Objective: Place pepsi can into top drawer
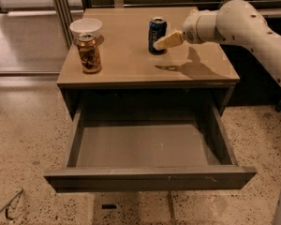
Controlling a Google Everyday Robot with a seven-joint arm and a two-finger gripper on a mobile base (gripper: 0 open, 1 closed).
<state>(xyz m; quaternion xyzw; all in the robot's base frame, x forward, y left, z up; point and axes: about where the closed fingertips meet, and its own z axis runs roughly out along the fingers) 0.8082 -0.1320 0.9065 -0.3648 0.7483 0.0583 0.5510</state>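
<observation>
The pepsi can, dark blue with a silver top, stands upright on the cabinet top, near the middle. My gripper reaches in from the right and its cream fingertips are right at the can's lower right side. The white arm stretches in from the right edge. The top drawer is pulled fully open below the cabinet top, its grey floor bare.
A brown-and-gold patterned can stands at the cabinet top's left front, with a white bowl just behind it. Speckled floor lies around the cabinet. A metal frame post rises at the back left.
</observation>
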